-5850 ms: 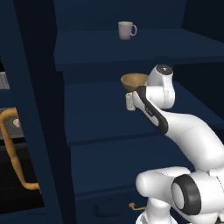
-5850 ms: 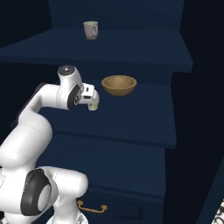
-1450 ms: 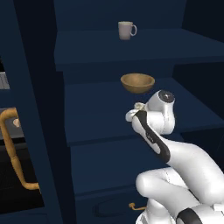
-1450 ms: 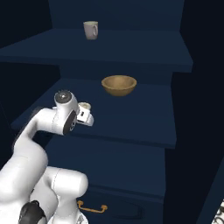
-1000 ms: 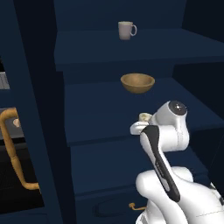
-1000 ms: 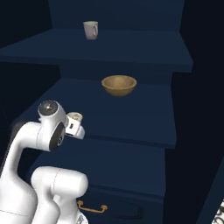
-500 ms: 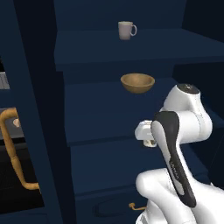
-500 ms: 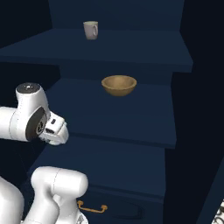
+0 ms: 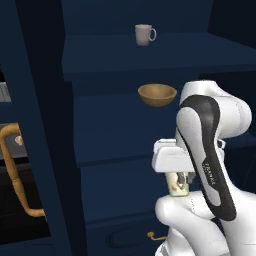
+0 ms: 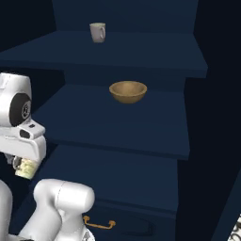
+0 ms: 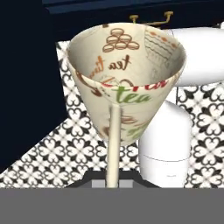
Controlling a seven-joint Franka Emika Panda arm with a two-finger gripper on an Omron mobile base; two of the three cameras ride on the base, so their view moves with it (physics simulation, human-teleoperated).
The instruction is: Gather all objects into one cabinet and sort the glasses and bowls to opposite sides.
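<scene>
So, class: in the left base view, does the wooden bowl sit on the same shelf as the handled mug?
No. The wooden bowl sits one shelf below the handled mug.

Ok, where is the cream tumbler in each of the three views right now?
Left base view: cream tumbler low, right of centre, under the white hand, in front of the lowest shelf.
Right base view: at the left edge, under the hand, low.
Hand view: centre, mouth toward the camera, held by the pincer.
Shared landmark: the wooden bowl on the middle shelf, above the tumbler in both base views.
</scene>
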